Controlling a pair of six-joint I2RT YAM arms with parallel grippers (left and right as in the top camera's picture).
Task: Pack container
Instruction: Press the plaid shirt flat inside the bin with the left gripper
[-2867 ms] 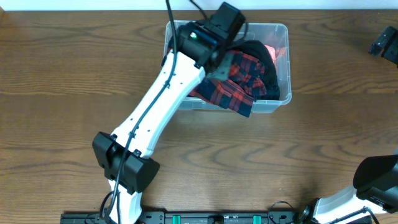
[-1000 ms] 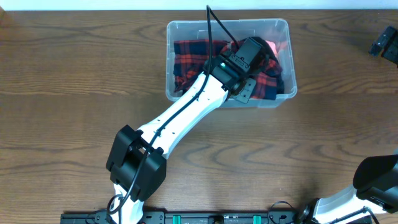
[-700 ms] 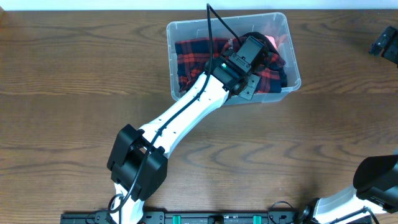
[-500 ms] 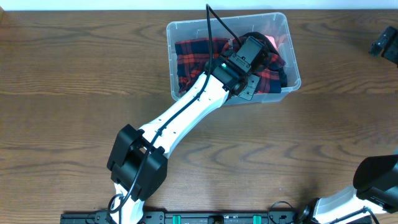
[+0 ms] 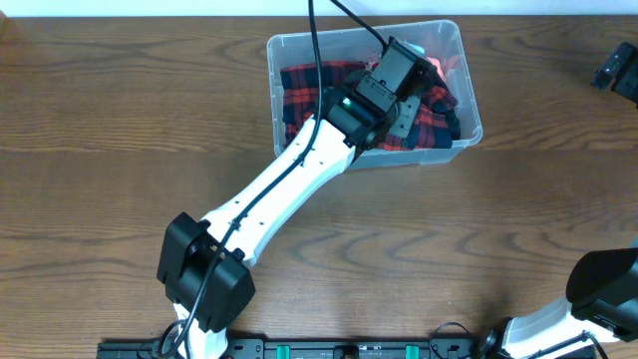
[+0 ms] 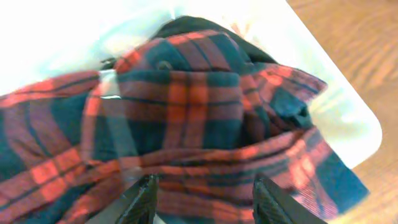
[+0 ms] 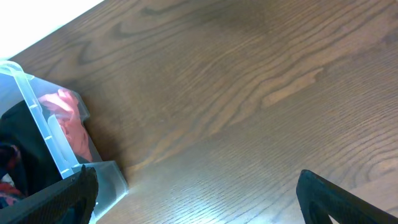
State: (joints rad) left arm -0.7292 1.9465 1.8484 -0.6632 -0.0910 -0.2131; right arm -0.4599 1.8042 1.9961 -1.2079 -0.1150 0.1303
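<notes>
The clear plastic container [image 5: 273, 100] stands at the back middle of the table. A red and dark plaid shirt [image 5: 304, 95] fills it, with a black garment [image 5: 446, 98] and a pink garment [image 5: 439, 60] at its right end. My left gripper [image 5: 417, 78] hovers over the container's right half. In the left wrist view its jaws [image 6: 205, 186] are open and empty just above the plaid shirt [image 6: 186, 112]. My right gripper [image 5: 620, 68] is at the far right edge. In the right wrist view it [image 7: 199, 186] is open over bare table, right of the container's corner [image 7: 37, 124].
The wooden table [image 5: 478, 249] surrounds the container. The left arm [image 5: 269, 189] runs diagonally from the front left to the container. The right arm's base [image 5: 598, 289] sits at the front right corner. The pink garment [image 7: 65, 118] shows through the container wall.
The plaid shirt hung over the container's front wall earlier and now lies inside. The container turned slightly. The left gripper moved right, then drew back and up a little.
</notes>
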